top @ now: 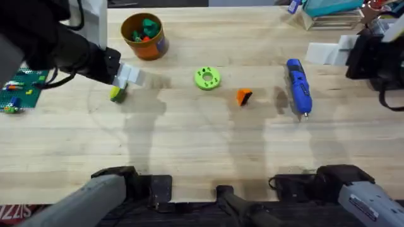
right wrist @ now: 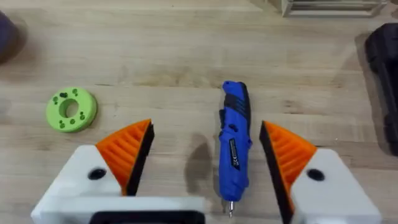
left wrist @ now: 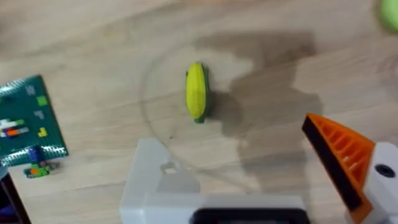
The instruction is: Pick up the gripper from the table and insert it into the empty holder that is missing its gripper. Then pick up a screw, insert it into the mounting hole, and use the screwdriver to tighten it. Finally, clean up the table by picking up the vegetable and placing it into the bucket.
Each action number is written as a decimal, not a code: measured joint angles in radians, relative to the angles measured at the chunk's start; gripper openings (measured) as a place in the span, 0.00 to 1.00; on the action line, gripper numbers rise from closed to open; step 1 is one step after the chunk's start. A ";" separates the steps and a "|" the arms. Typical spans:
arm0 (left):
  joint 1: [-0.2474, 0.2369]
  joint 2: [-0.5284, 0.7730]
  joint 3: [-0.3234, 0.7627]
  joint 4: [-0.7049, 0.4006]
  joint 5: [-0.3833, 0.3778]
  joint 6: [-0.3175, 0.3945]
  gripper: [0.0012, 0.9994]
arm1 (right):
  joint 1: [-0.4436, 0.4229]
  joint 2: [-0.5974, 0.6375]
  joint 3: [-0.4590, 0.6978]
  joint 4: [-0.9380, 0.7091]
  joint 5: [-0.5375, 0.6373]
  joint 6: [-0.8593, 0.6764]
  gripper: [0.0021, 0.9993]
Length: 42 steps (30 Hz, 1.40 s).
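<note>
Right gripper (right wrist: 205, 162): fingers wide apart, hovering over the screwdriver (right wrist: 235, 146).
Left gripper (left wrist: 249, 174): jaws apart, above the vegetable (left wrist: 196, 91); one holder (left wrist: 155, 180) lacks its pad.

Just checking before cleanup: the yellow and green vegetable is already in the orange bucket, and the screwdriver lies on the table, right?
Not quite. The vegetable lies on the table, outside the bucket, as the overhead view shows; the left wrist view shows it on bare wood too. The screwdriver does lie on the table.
</note>
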 joint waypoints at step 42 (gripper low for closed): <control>0.267 0.553 0.000 0.170 0.158 0.354 0.99 | 0.000 0.037 0.000 -0.001 0.000 0.000 0.99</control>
